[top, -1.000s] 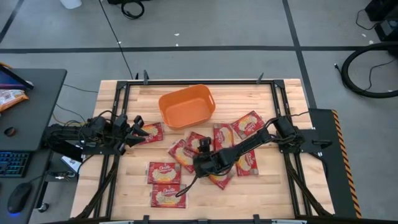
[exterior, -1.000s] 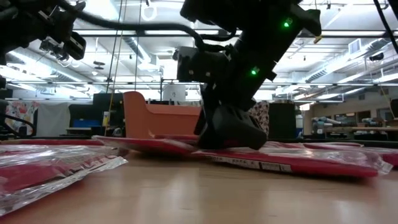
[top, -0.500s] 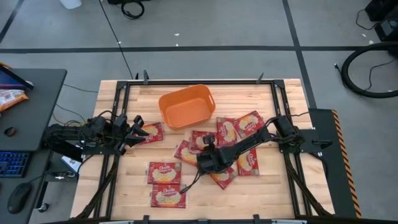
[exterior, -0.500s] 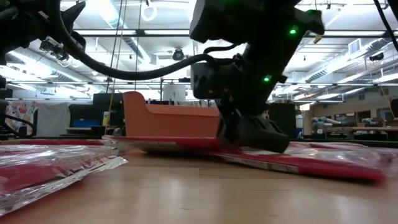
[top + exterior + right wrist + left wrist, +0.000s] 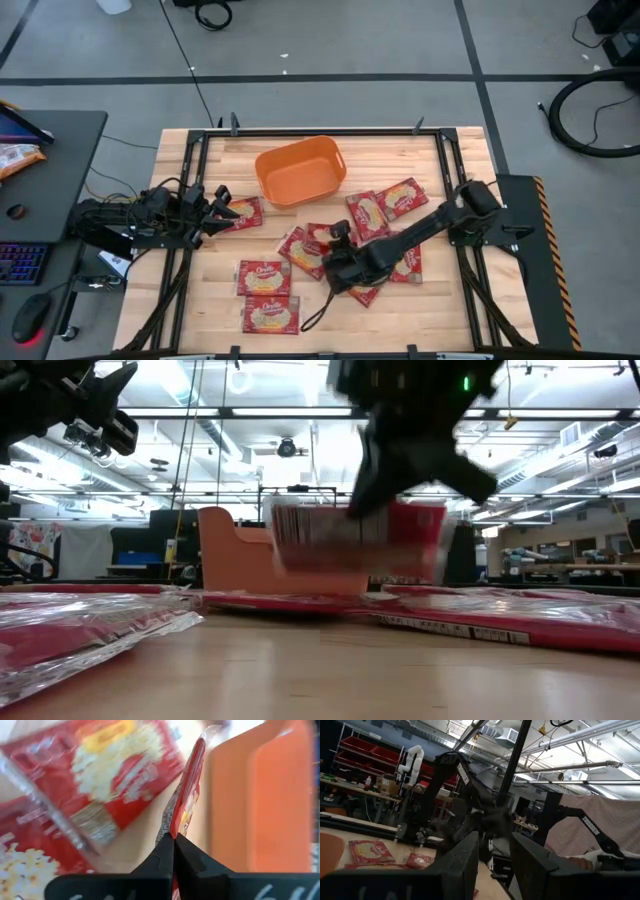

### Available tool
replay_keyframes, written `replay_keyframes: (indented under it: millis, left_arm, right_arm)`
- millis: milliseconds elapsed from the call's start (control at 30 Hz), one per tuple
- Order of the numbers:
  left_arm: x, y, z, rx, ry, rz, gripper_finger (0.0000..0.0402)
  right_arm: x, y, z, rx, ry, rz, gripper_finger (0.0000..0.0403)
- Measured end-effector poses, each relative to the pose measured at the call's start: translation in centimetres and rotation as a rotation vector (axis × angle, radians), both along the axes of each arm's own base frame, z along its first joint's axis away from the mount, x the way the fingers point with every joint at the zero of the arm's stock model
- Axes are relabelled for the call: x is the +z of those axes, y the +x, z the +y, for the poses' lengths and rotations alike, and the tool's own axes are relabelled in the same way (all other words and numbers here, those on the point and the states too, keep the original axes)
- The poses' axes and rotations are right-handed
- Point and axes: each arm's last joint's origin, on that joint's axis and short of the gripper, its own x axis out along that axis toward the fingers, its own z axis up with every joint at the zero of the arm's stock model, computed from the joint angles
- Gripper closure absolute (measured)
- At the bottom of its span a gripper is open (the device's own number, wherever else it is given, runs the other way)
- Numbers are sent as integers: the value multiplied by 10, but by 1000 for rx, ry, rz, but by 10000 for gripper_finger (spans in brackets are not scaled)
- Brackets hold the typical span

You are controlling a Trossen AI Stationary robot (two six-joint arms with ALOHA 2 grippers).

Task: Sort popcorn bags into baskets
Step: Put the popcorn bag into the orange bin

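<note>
Pinching one popcorn bag (image 5: 186, 795) edge-on between closed fingers, our right end effector (image 5: 338, 256) lifts it off the table (image 5: 420, 300); we should raise it above the far orange basket (image 5: 300, 171) rim before releasing. Left end effector (image 5: 222, 200) waits, fingers spread.

Both arms are black and boxy with loose black cables; the right arm (image 5: 420, 410) carries a small green light, its pincer (image 5: 173, 851) fingers dark and wedge-shaped.

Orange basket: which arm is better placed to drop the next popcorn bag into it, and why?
Right: its gripper already pinches a popcorn bag lifted beside the basket; the left gripper waits empty at the table's edge.
</note>
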Motion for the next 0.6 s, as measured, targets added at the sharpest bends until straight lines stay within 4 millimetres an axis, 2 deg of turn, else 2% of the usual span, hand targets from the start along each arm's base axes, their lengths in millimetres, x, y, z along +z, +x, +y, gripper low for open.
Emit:
replay_keyframes:
  millis: [200,333,467,600]
  left_arm:
    - [0,0,0,7,-2,0,285]
    - [0,0,0,15,-5,0,285]
    - [0,0,1,20,-7,0,285]
    - [0,0,1,21,-7,1,285]
  right_arm:
    - [34,-2,-5,34,-150,-92,398]
    - [45,10,-17,89,-226,-125,398]
    - [43,27,-41,162,-306,-138,398]
    - [40,40,-77,230,-362,-163,398]
